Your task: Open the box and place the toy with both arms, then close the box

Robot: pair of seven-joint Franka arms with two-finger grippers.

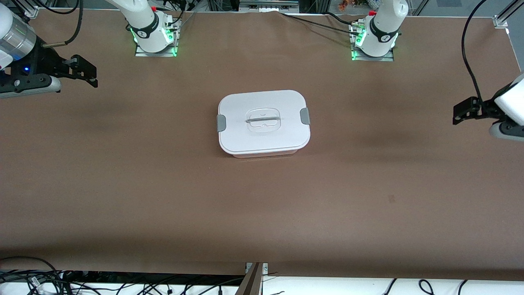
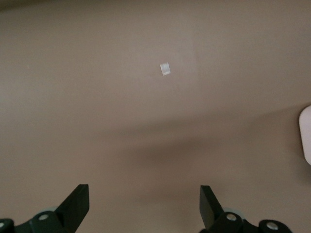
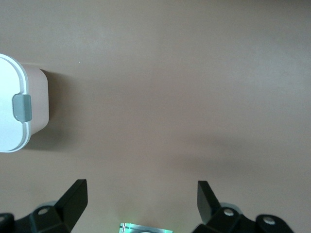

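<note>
Box [image 1: 264,123] sat mid-table, lid on (grey clips down), smooth white plastic, rounded corners, brown table [image 1: 163,196], left gripper [image 1: 466,111] moved and right gripper [image 1: 84,71] waited over the table ends, fingers spread, holding nothing.

Left gripper [image 1: 459,114] hangs at the right edge of the frame, fingers spread, empty. Right gripper [image 1: 88,73] hangs at upper left, fingers spread, empty. Left arm moves, right arm waits.

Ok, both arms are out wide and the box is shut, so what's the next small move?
Probably bring both grippers in toward the grey clips on the box. Its lid is on and no toy shows. The left gripper and right gripper hang open over bare table at their own ends.
</note>
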